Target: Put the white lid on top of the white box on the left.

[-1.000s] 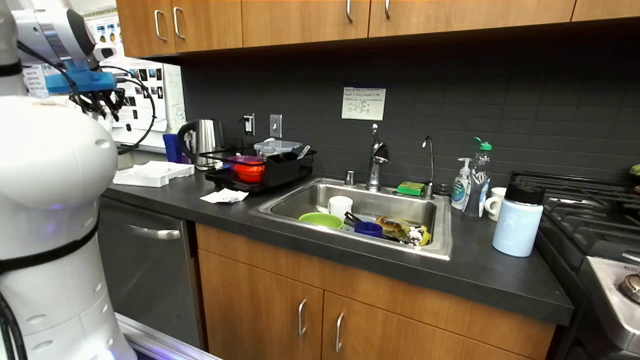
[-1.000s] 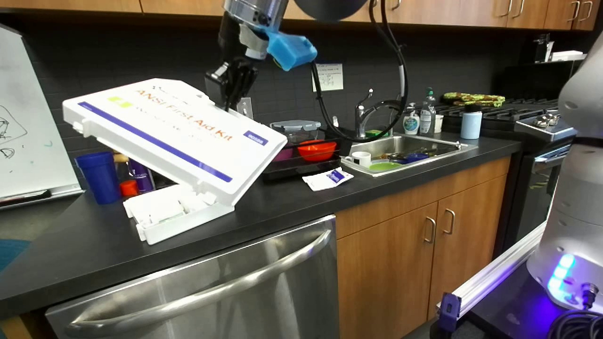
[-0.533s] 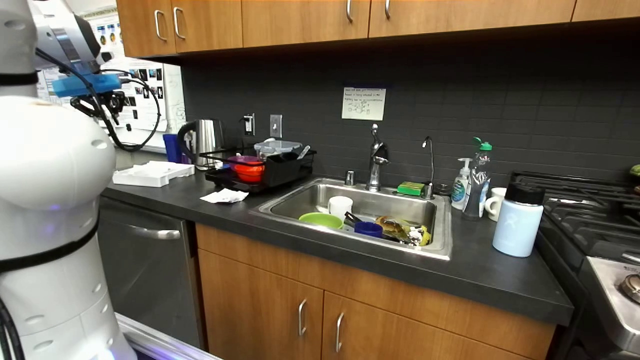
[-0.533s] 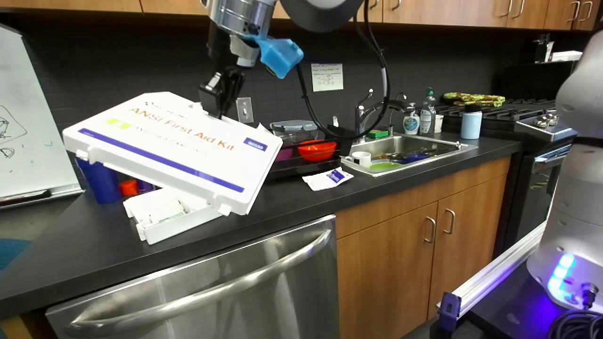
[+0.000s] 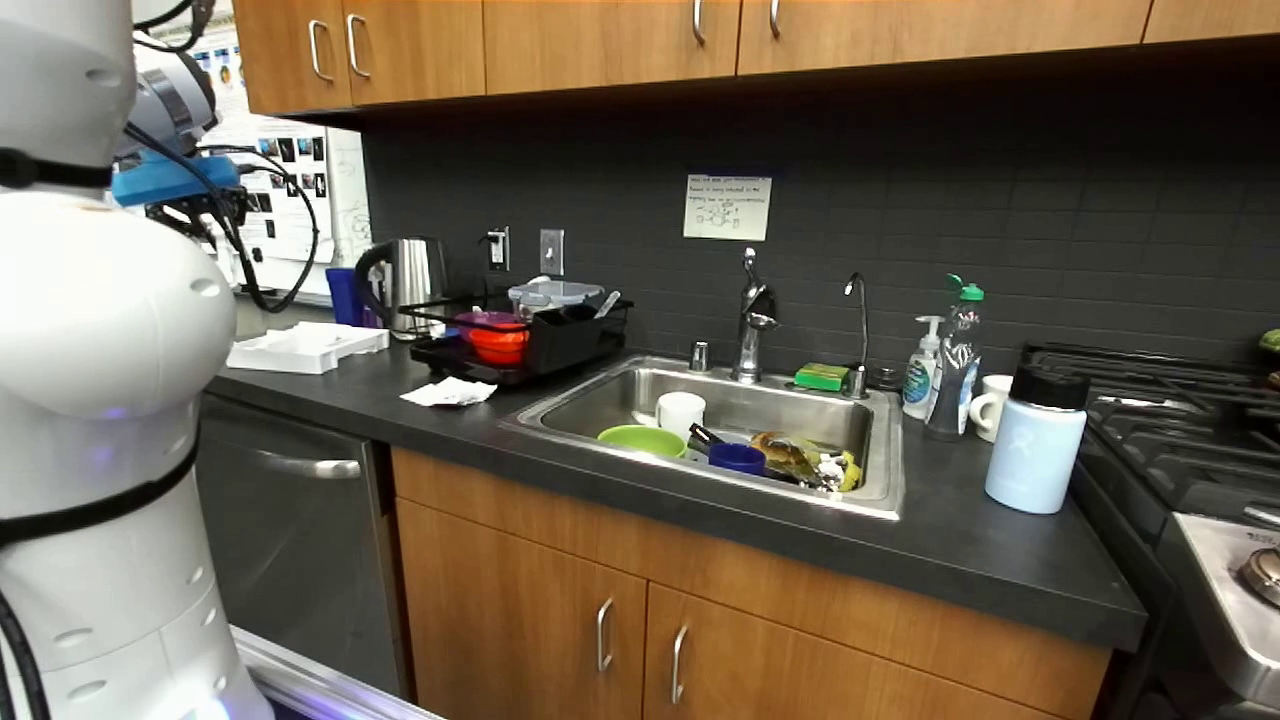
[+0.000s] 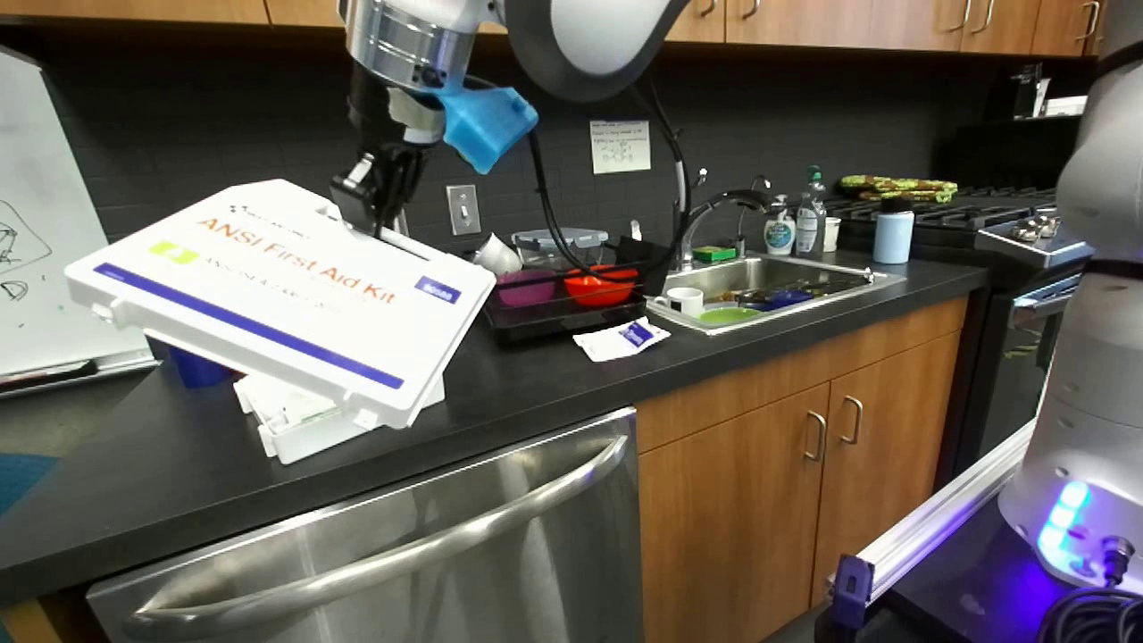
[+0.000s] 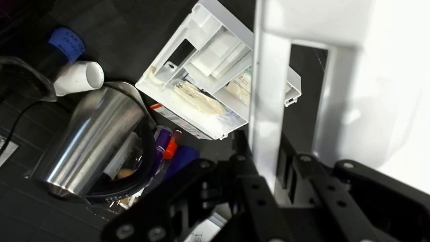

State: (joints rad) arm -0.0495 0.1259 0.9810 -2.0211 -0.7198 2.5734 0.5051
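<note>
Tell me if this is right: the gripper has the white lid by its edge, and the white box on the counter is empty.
No, the white box on the counter is not empty: the wrist view shows packets inside. The rest is right: the gripper has the white lid by its edge.

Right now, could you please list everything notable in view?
Lid: one, white, in gripper
White box: one, white, counter
Kettle: one, silver, counter
Tumbler: one, blue, counter
Dish rack: one, black, counter
Bowls: two, red and purple, dish rack
Packet: one, white, counter
Sink: one, steel, counter
Mugs: two, white, sink and counter
Green dish: one, green, sink
Blue dish: one, blue, sink
Sponge: one, green, sink edge
Faucets: two, silver, sink edge
Soap bottles: two, mostly clear, counter
Flask: one, pale blue, counter
Stove: one, mostly black, beside counter
Dishwasher: one, steel, under counter
Cabinets: several, brown, above, below counter
Gripper: one, black, closed on lid
Arm: one, white, foreground
</note>
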